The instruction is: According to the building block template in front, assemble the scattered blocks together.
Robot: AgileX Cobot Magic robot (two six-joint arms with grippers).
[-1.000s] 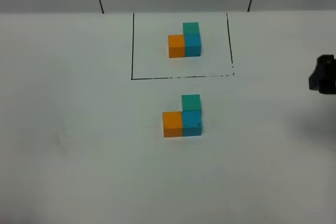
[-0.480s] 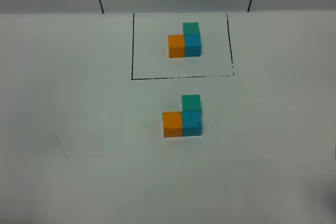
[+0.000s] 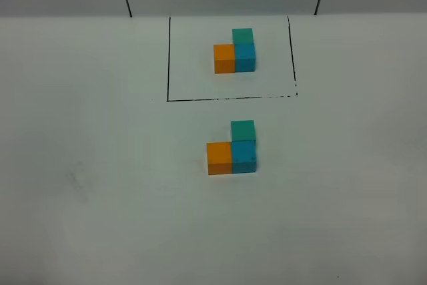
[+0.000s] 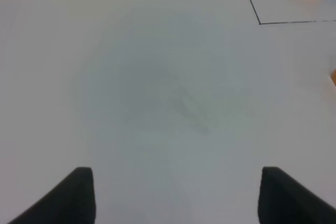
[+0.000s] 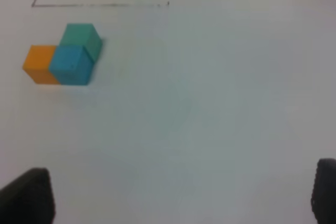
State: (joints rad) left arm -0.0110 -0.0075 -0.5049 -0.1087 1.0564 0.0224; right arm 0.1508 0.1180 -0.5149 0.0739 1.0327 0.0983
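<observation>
three scattered blocks [image 3: 233,149], one template [image 3: 235,52]

Lab test bench, plain white tabletop [image 3: 100,198], drawn black rectangle [image 3: 230,98]

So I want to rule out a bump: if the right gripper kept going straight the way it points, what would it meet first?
Probably only bare table. The right gripper is open, and the assembled blocks lie off to one side of its line, though depth is unclear.
</observation>
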